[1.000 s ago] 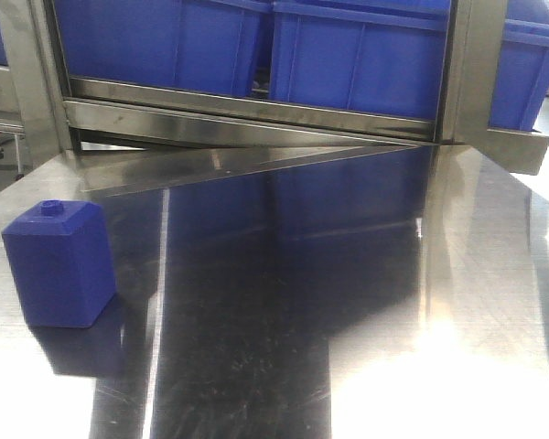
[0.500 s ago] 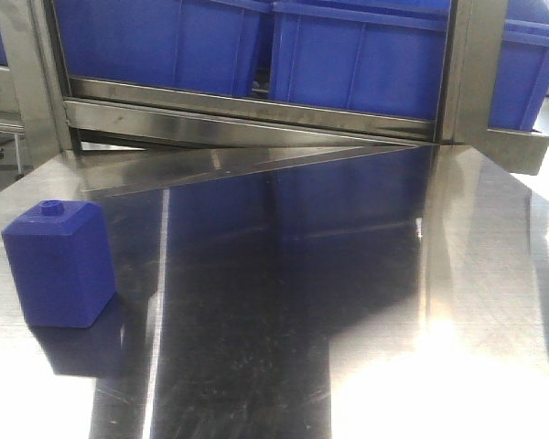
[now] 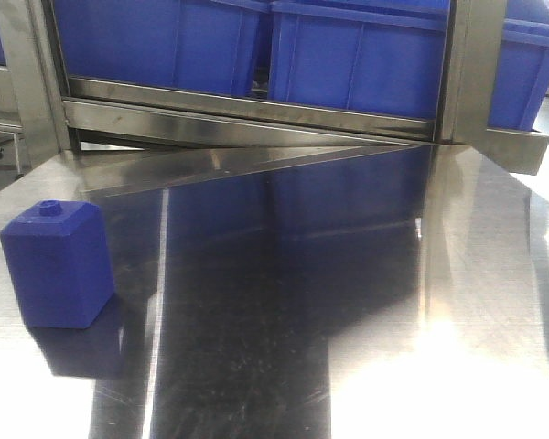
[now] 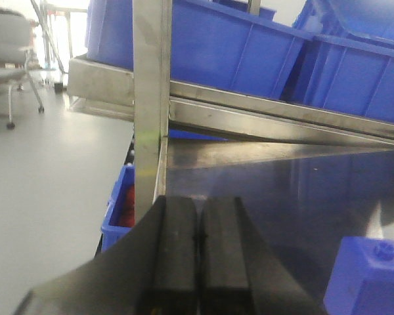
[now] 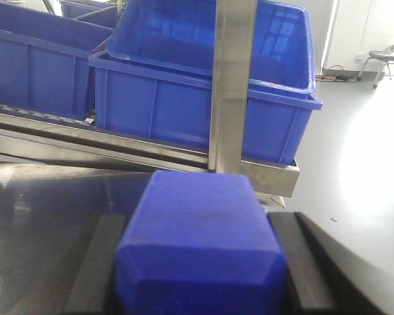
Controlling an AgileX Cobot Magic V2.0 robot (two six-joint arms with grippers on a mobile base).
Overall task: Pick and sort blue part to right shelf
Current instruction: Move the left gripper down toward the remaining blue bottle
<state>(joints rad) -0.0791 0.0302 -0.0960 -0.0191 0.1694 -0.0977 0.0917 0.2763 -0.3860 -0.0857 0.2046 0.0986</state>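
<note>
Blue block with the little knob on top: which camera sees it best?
The front-facing view: the whole knobbed block stands clear on the steel table. The left wrist view catches only its upper part, cut off at the frame corner. The right wrist view doesn't show it.

A block (image 3: 57,270) is standing on the table (image 3: 366,302) at its left; bins (image 3: 357,64) are being held in the right shelf (image 3: 238,123) behind it.
</note>
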